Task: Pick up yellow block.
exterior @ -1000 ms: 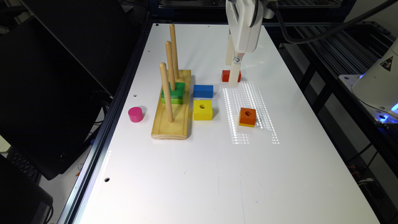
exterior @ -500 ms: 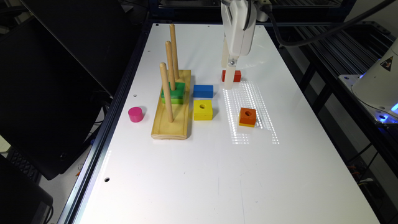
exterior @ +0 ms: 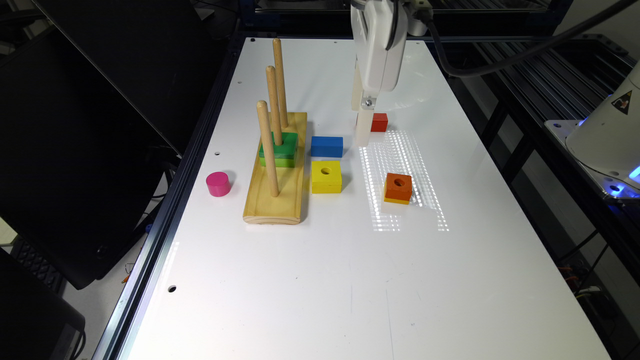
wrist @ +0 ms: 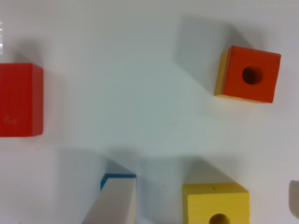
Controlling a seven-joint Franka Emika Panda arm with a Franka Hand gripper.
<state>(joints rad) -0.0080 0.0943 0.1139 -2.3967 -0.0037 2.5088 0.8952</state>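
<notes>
Gripper above the bench, yellow block not yet picked up.

The gripper (exterior: 364, 131) hangs over the white bench (exterior: 350, 280), between the blue block (exterior: 327, 146) and the red block (exterior: 379, 122). In the wrist view one finger (wrist: 117, 205) is in front of the blue block and the other shows at the picture's edge, so the gripper stands wide and holds nothing. The yellow block (exterior: 326, 176) lies flat on the bench with its hole up, just beside the wooden peg base (exterior: 278, 200), near the blue block and apart from the orange block (exterior: 398, 188). A green block (exterior: 280, 147) sits on a peg. A pink cylinder (exterior: 218, 183) stands at the exterior view's left.
</notes>
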